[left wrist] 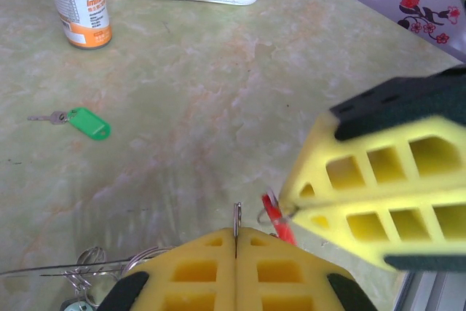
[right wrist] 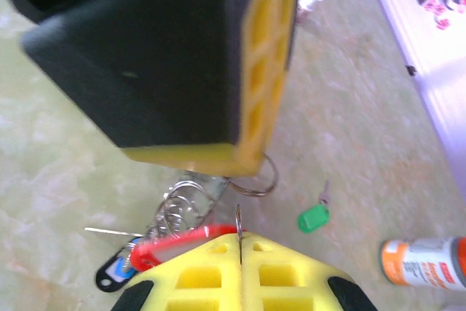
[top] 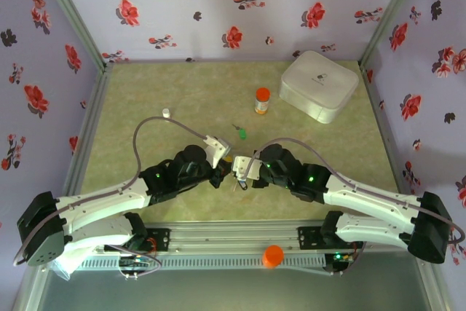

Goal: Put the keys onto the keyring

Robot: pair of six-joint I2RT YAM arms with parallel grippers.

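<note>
My two grippers meet tip to tip at the middle of the table. The left gripper [left wrist: 237,232] [top: 226,170] is shut on a thin metal ring [left wrist: 237,215], which hangs under it as a loop [right wrist: 256,178]. The right gripper [right wrist: 239,237] [top: 245,168] is shut on the small ring of the red-tagged key [right wrist: 173,242] [left wrist: 277,218]. A bunch of rings [right wrist: 180,205] with a blue-tagged key [right wrist: 116,274] lies below them, on the thin wire of the keyring [left wrist: 44,273]. A green-tagged key [left wrist: 87,122] [top: 240,134] lies loose on the table, further out.
An orange-capped bottle [top: 262,100] stands beyond the green key. A white box [top: 320,85] sits at the back right. A small white vial [top: 166,113] stands at the back left. An orange cap [top: 273,255] rests on the front rail. Floral walls close three sides.
</note>
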